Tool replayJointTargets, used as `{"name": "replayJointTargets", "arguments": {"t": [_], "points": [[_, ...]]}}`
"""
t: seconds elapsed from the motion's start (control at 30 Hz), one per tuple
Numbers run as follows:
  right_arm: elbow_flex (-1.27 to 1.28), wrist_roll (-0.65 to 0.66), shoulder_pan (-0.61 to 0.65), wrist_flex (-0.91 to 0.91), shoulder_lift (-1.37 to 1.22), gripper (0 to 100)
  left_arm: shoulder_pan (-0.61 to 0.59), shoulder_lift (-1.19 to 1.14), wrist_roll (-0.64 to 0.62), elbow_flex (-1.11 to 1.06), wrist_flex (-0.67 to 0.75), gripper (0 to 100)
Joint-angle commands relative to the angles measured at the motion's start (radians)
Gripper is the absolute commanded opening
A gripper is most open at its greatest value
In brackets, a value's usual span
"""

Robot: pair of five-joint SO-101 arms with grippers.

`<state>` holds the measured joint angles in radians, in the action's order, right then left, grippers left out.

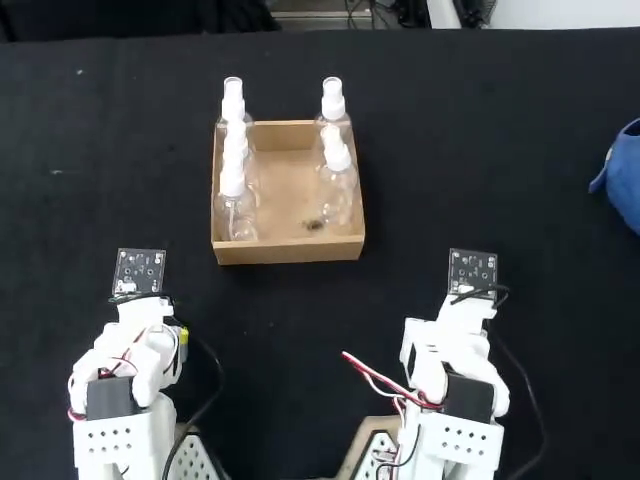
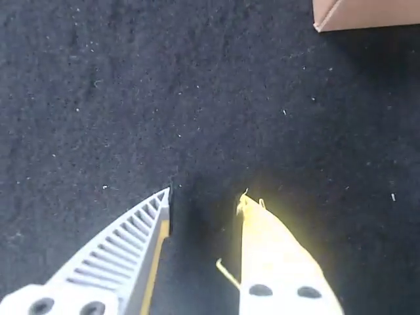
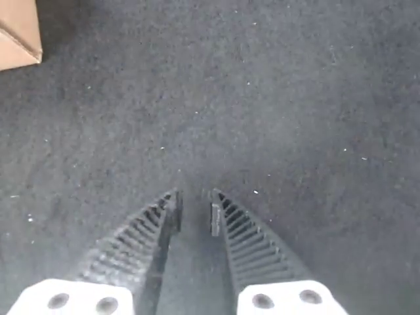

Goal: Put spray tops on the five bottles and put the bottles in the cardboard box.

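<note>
The cardboard box (image 1: 288, 247) sits mid-table. Several clear bottles with white spray tops (image 1: 232, 185) stand upright in it, along its left wall and its right wall (image 1: 336, 160). Both arms are folded back near the table's front edge, well short of the box. My left gripper (image 2: 205, 195) hangs over bare black cloth, shut, with nothing between its fingers. My right gripper (image 3: 195, 195) also points at bare cloth, its fingers nearly together with only a thin slit and nothing held. A box corner (image 2: 354, 13) shows ahead of the left gripper, another corner (image 3: 16, 39) ahead of the right.
Black cloth (image 1: 480, 150) covers the whole table. A blue object (image 1: 625, 185) lies at the right edge. The left arm's base (image 1: 120, 400) and the right arm's base (image 1: 450, 400) stand at the front, with red and black wires (image 1: 375, 385) between them.
</note>
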<state>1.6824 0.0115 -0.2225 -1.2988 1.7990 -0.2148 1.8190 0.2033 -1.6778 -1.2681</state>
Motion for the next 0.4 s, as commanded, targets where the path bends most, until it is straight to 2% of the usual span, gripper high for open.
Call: {"name": "replayJointTargets", "arguments": {"t": [0.0, 0.37], "points": [[-0.001, 0.008, -0.017, -0.006, 0.096, 5.7, -0.005, 0.009, -0.005, -0.022, -0.008, 3], [-0.001, 0.008, -0.017, -0.006, 0.096, 5.7, -0.005, 0.009, -0.005, -0.022, -0.008, 3]]}}
